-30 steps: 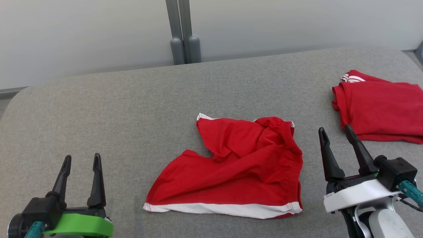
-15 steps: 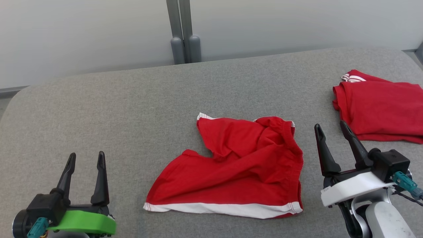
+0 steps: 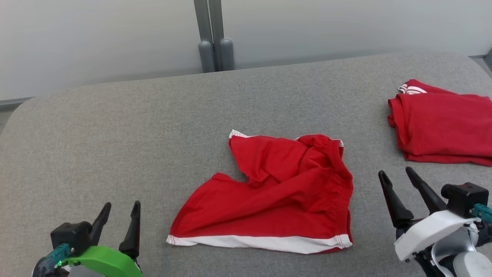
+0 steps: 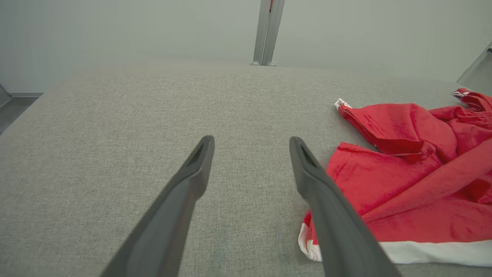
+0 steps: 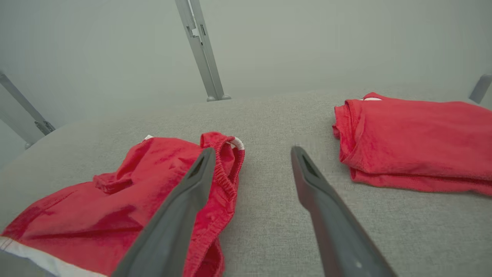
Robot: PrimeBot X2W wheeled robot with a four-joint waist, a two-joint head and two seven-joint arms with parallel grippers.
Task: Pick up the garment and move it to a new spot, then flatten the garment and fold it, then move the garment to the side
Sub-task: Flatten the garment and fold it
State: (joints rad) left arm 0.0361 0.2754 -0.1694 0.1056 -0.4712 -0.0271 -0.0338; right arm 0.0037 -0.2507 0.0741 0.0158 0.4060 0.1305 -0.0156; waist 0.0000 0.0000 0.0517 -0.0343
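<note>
Both pincers have drawn back toward the robot; the left pincer (image 3: 122,204) and right pincer (image 3: 395,171) stand wide and empty. The crumpled red shorts (image 3: 276,196) lie mid-way across the bench (image 3: 115,134) between them, white hem running crosswise, with the right pincer nearer.

The table (image 3: 153,127) is covered in a grey woven cloth, matt and slightly coarse in grain; the garment (image 3: 284,200) is seen to be of soft red cloth, matt and creased, edged with a white cloth band and gathered into fine ribs at the waistband; the folded garment (image 3: 442,127) is of the same matt red cloth; the left gripper (image 3: 122,203) and right gripper (image 3: 395,170) are finished in dark, smooth, matt plastic; the posts (image 3: 213,34) are of smooth grey metal, dully sheened.
</note>
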